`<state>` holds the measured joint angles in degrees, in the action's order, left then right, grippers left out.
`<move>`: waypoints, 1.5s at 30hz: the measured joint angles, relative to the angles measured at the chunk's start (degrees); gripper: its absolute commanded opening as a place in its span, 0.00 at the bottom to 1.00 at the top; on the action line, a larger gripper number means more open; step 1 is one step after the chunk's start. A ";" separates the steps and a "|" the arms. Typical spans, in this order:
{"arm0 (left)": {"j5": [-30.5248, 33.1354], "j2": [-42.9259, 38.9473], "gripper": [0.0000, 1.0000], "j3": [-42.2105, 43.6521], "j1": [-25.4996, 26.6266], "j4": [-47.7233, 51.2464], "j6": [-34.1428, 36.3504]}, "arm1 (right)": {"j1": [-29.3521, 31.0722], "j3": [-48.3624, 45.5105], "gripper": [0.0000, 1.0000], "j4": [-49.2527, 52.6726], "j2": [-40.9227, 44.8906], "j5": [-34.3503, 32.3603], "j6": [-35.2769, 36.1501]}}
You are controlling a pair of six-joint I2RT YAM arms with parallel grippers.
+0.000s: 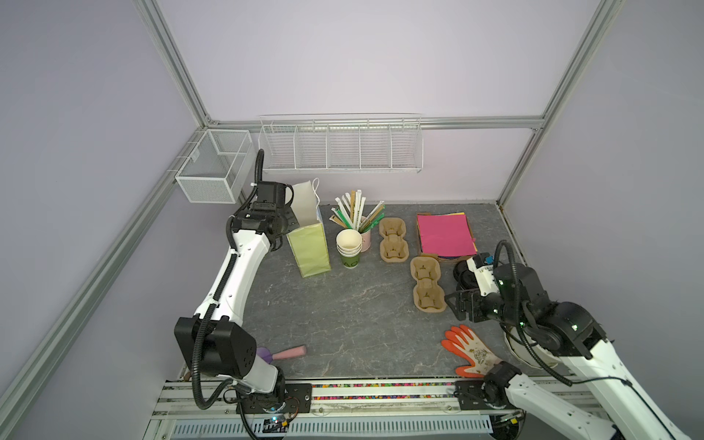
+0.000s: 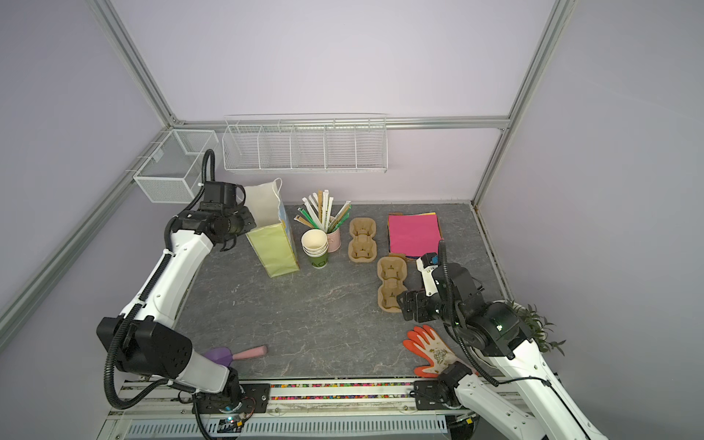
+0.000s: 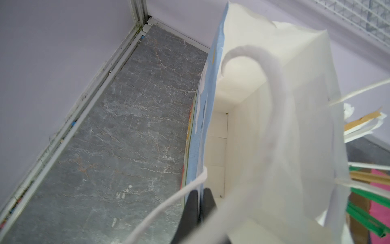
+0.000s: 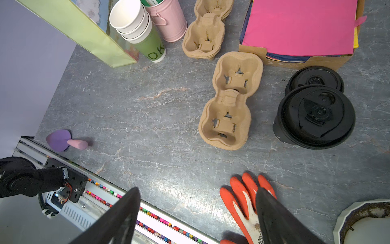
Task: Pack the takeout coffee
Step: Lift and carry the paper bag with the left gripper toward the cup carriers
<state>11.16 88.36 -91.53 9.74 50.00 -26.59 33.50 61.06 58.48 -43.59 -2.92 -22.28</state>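
Looking down in both top views, you find the packing barely begun. The takeout coffee point(image 1: 462, 278) stands on the grey veined counter point(image 1: 343, 316) at the right, half hidden by the right arm. It sits just right of an empty pulp carrier point(image 1: 428, 287) and well apart from the paper bag point(image 1: 309, 249) at the far left. The left tool point(image 1: 292, 223) sits at the bag's rim, and the right tool point(image 1: 453, 304) hangs near the cup.

From the left wrist, you see the left tool pinched narrow on the top edge of the bag's printed side wall. Inside, the bag is smooth white paper, boxy, with nothing showing in it.

From the right wrist, the right tool's fingers stand wide apart and hold nothing, above bare counter and an orange glove point(image 4: 238, 200). The coffee is matte black and round under a moulded plastic lid. The carrier is rough fibre with two empty wells. Lifting the cup, seating it and bagging it all look left to do.
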 measured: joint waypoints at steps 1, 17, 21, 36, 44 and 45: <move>0.04 0.00 0.00 0.00 0.00 0.07 0.07 | 0.00 -0.02 0.88 0.00 0.02 0.00 0.00; -2.05 -21.90 0.00 -4.09 0.92 10.71 -2.08 | 0.07 -0.90 0.88 -0.17 0.68 0.66 -0.13; -1.84 -29.53 0.00 -6.27 6.64 14.49 -3.76 | 0.35 -0.90 0.88 -1.33 -0.13 2.12 -0.42; -11.96 -43.32 0.00 3.56 11.34 18.95 -15.89 | 2.32 0.74 0.88 -7.23 -5.97 5.79 -2.84; -15.54 -43.95 0.00 11.56 14.80 16.85 -18.14 | 3.85 0.98 0.88 -8.66 -7.61 5.38 -3.82; -15.28 -43.87 0.00 12.24 16.22 16.48 -18.43 | 3.93 1.05 0.88 -8.66 -7.67 5.31 -3.87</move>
<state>-4.12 44.49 -79.29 25.96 66.48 -45.01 37.43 62.11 49.82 -51.27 2.39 -26.15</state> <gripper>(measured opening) 0.050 0.881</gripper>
